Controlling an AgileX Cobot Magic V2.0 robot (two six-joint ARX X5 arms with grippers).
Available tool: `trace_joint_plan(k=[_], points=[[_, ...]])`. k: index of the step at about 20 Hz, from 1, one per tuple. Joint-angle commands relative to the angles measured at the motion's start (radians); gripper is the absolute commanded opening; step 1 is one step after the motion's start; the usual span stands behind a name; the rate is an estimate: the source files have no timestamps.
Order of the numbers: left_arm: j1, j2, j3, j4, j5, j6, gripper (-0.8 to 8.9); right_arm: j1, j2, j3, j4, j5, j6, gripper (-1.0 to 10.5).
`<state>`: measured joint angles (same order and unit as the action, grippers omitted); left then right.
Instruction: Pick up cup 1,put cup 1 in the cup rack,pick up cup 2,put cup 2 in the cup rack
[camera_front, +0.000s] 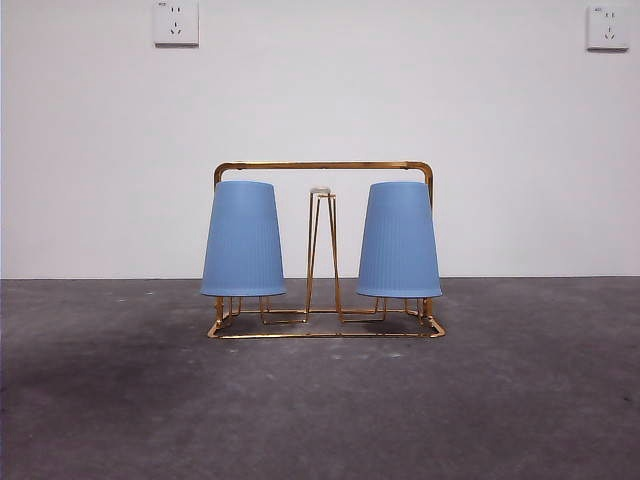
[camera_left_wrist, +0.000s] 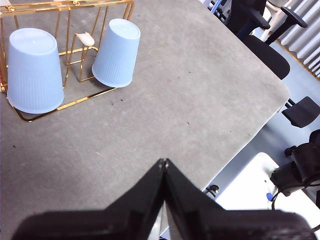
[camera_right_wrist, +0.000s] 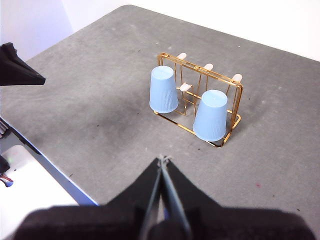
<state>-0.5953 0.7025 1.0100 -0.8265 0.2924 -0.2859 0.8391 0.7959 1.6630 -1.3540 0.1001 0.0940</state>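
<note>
Two light blue ribbed cups stand upside down on the pegs of the gold wire cup rack (camera_front: 325, 166), one on its left (camera_front: 243, 240) and one on its right (camera_front: 399, 240). A bare peg with a pale tip (camera_front: 320, 190) rises between them. Which is cup 1 and which cup 2 I cannot tell. The left wrist view shows the rack (camera_left_wrist: 65, 6) and both cups (camera_left_wrist: 34, 70) (camera_left_wrist: 117, 52) far from my left gripper (camera_left_wrist: 164, 162), which is shut and empty. My right gripper (camera_right_wrist: 162, 160) is also shut and empty, high above the table and well back from the rack (camera_right_wrist: 239, 100) and cups (camera_right_wrist: 163, 90) (camera_right_wrist: 211, 115).
The grey table (camera_front: 320, 420) runs to a white wall with two sockets (camera_front: 175, 22) (camera_front: 607, 27). Beyond the table edge in the left wrist view are black office chairs (camera_left_wrist: 265, 47) and a white surface (camera_left_wrist: 250, 185). The left arm's black tip (camera_right_wrist: 17, 67) shows in the right wrist view.
</note>
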Motion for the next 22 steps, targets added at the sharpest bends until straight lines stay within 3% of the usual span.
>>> trace_joint_plan(k=[1, 15, 18, 22], points=[[-0.002, -0.002, 0.002, 0.003, 0.003, -0.001, -0.04, 0.0, 0.001, -0.007, -0.027, -0.002, 0.011, 0.0], [-0.002, 0.053, 0.002, 0.006, -0.007, 0.007, -0.04, 0.0, 0.001, -0.007, -0.027, -0.002, 0.011, 0.0], [0.033, 0.014, 0.002, 0.062, -0.079, 0.147, -0.04, 0.0, 0.001, -0.007, -0.027, -0.002, 0.011, 0.0], [0.229, -0.09, -0.001, 0.314, -0.106, 0.39, -0.04, 0.0, 0.001, -0.007, -0.027, -0.002, 0.011, 0.0]])
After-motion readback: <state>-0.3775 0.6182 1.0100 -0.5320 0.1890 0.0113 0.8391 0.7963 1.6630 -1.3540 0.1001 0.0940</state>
